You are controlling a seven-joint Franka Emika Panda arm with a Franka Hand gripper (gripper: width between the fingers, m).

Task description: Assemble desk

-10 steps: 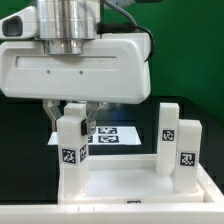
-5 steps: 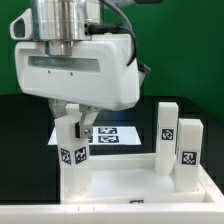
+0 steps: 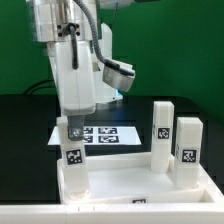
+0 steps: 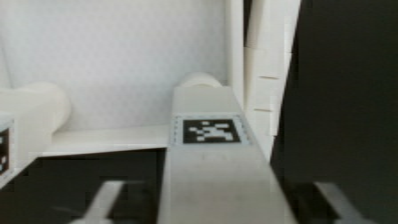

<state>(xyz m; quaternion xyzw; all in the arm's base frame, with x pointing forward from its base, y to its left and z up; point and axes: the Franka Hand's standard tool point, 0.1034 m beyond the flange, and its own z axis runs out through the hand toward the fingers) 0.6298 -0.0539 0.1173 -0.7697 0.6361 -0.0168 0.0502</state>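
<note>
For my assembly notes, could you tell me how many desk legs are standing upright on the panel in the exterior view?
3: one leg under the gripper at the exterior view's left, two legs side by side at its right. A fourth may be hidden.

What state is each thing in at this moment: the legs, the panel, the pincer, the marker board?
Pincer: open, a finger on either side of the near leg's top.
Near leg: upright at the panel's corner on the exterior view's left; seating can't be judged.
Two far legs: upright side by side at the panel's right side in the exterior view.
Panel: flat on the table.
Marker board: flat behind the panel.
</note>
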